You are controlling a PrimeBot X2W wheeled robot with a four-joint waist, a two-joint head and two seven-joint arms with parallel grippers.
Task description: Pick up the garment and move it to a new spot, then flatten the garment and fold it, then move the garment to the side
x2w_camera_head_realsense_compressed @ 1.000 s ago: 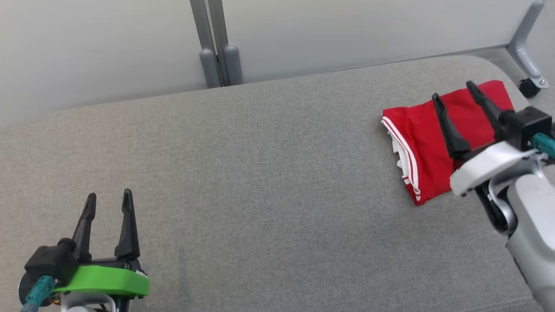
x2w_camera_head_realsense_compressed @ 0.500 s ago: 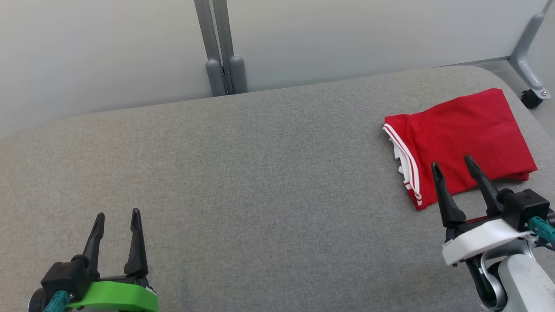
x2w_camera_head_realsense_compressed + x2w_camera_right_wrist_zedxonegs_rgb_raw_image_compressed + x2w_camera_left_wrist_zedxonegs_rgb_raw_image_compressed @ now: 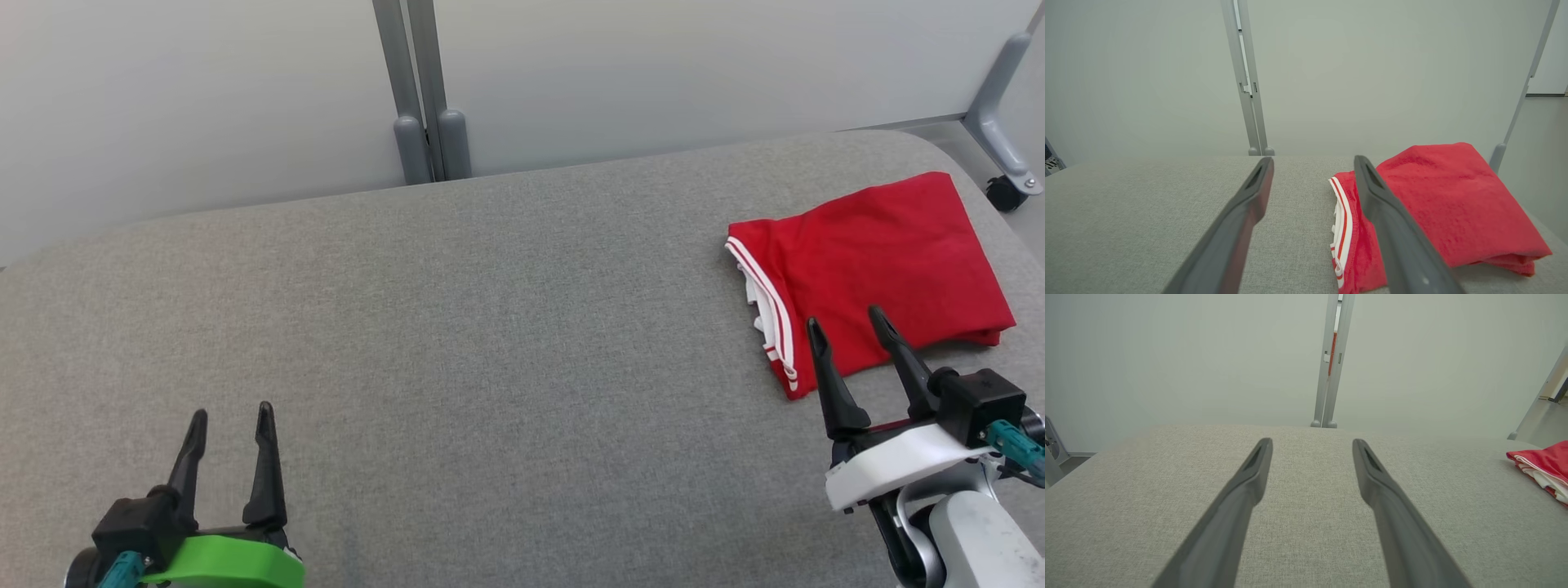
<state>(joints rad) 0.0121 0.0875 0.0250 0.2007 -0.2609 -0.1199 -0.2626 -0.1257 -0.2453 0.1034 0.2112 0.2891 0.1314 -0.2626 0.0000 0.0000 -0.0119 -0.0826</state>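
The left gripper [image 3: 230,415], on its green mount, hovers with its two long dark fingers spread and nothing between them, much as a second ago. Under them lies only the grey woven upholstered surface [image 3: 490,343].

The right gripper [image 3: 843,321] is also spread wide and holds nothing. A second ago its fingers reached across the red cloth. Now it has drawn back, and its tips sit over the near edge of the garment [image 3: 873,253], a folded red jersey with white, red-striped sleeve trim.

From the right wrist, the garment [image 3: 1453,204] lies ahead of the fingers and to their right, with the striped edge showing between them. Beyond stands a grey metal post [image 3: 420,82] against the pale partition.
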